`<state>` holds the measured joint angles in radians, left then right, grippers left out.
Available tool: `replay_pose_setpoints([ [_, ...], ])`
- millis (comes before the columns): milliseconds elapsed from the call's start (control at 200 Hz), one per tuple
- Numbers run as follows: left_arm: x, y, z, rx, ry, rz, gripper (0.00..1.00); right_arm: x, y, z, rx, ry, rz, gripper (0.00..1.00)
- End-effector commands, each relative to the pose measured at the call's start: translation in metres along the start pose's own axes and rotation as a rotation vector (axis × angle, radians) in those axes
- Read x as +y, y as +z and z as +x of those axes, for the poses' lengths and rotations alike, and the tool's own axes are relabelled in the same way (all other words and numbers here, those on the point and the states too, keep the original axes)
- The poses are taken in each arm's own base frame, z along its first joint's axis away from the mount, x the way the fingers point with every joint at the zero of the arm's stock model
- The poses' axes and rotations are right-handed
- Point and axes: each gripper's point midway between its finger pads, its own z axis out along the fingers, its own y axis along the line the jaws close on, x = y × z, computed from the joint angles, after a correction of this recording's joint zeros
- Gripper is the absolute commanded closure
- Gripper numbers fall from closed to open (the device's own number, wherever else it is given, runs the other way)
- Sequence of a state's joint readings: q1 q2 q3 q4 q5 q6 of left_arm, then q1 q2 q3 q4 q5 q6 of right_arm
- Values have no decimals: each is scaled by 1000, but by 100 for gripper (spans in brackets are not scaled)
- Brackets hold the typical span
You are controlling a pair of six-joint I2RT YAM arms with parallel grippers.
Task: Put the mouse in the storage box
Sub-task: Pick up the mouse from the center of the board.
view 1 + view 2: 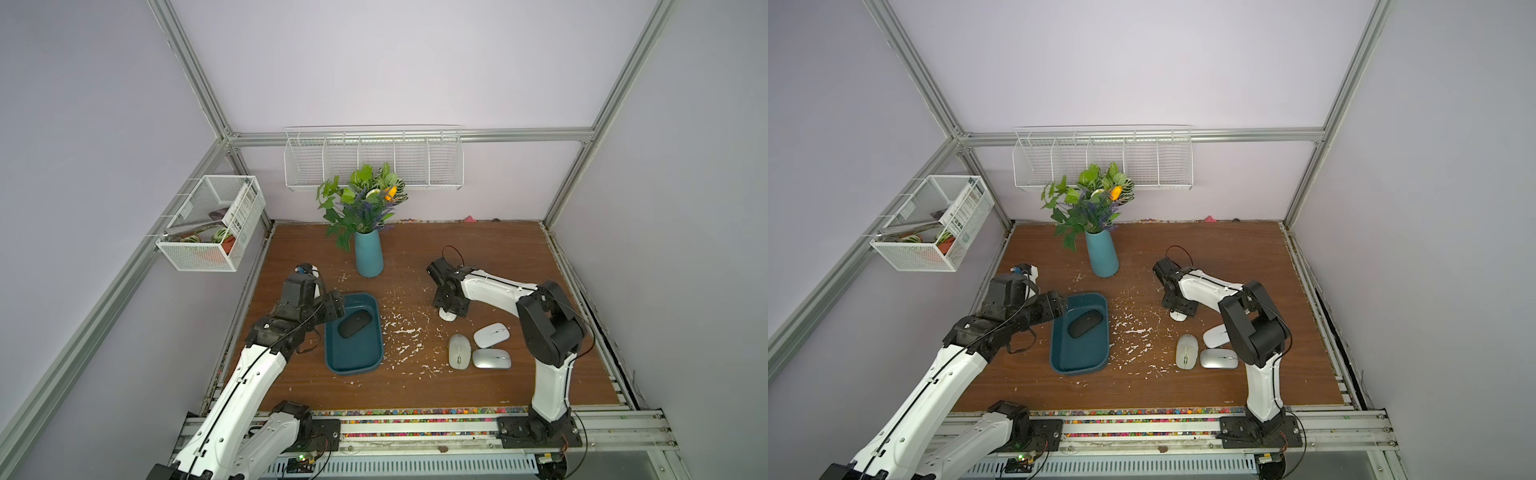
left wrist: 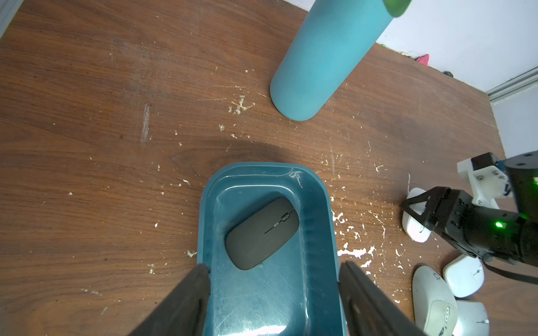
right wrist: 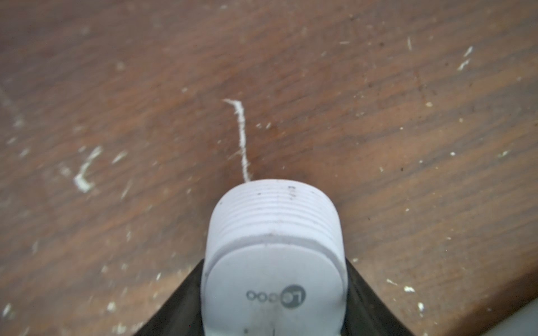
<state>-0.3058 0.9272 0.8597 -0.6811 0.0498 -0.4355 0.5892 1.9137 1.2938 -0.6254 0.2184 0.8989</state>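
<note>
The dark teal storage box (image 1: pixel 353 361) (image 1: pixel 1077 361) lies left of centre on the wooden table, with a black mouse (image 1: pixel 354 324) (image 2: pixel 262 232) inside its far half. My left gripper (image 1: pixel 336 306) (image 2: pixel 272 266) hovers open at the box's far left corner. In the left wrist view its fingers (image 2: pixel 192 293) stand either side of the box, holding nothing. To the right, my right gripper (image 1: pixel 448 312) (image 3: pixel 273 267) points down at the table. It is shut on a white mouse (image 1: pixel 447 316) (image 3: pixel 273 227), with a dark finger (image 3: pixel 180 293) pressed against each side of it.
Three more pale mice (image 1: pixel 459 351) (image 1: pixel 491 335) (image 1: pixel 491 358) lie together near the right arm. A tall teal vase (image 1: pixel 368 253) of flowers stands behind the box. White wire baskets (image 1: pixel 374 160) (image 1: pixel 210 224) hang on the back and left walls. White flecks litter the table's middle.
</note>
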Motion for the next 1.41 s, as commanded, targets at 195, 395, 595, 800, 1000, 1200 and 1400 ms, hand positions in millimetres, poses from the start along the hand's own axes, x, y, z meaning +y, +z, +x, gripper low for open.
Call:
replay_pose_setpoints([
  [195,-60,-20,10,15,41,373,26,69,-95,21,-384,-644,-321,54],
  [395,-96,-35,23,83,53,624,26,91,-153,70,-657,-923,-692,54],
  [595,-120,-39,40,198,-2,823,26,89,-178,113,-761,-1086,-908,54],
  [800,-142,-32,57,265,18,847,25,88,-185,131,-762,-1154,-976,54],
  [1000,-159,-12,78,324,50,817,26,89,-184,133,-758,-1163,-984,54],
  [1200,-172,-3,88,353,85,790,26,89,-184,134,-755,-1166,-988,54],
  [1400,-182,3,94,372,126,756,27,89,-183,136,-750,-1173,-993,54],
])
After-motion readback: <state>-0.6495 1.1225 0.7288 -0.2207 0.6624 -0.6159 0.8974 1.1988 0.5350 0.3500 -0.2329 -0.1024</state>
